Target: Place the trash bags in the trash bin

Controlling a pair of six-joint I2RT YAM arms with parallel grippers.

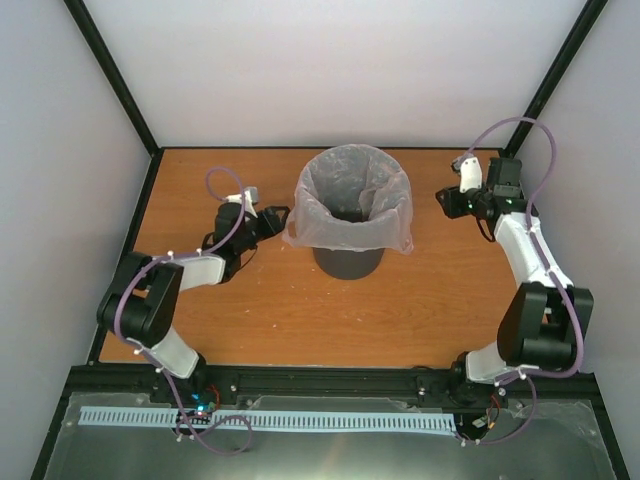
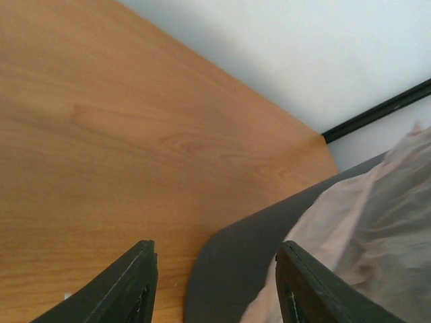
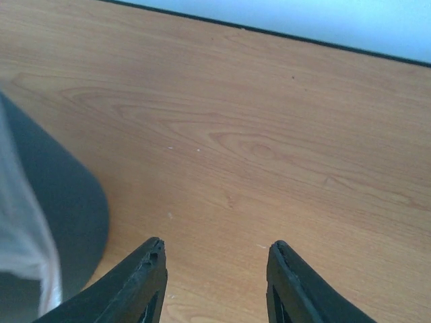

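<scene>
Overhead: am seeing thin crinkly pink bag [image 1: 350,190] lining round dark grey bin [image 1: 348,262], film draping over rim; I'm judging job mostly done, only tidying remaining. Left wrist: left tool [image 2: 215,259] standing open, empty, beside bin's smooth wall. Right wrist: right tool [image 3: 215,256] gaping, gripping nothing, over wood-grain worktop [image 3: 269,134].

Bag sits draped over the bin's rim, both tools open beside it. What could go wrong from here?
The left tool is open close by the hanging edge of the trash bag; moving in, it might snag the thin film and drag it off the rim. A push there may also slide or tip the trash bin, since the right tool stands apart and steadies nothing.
</scene>
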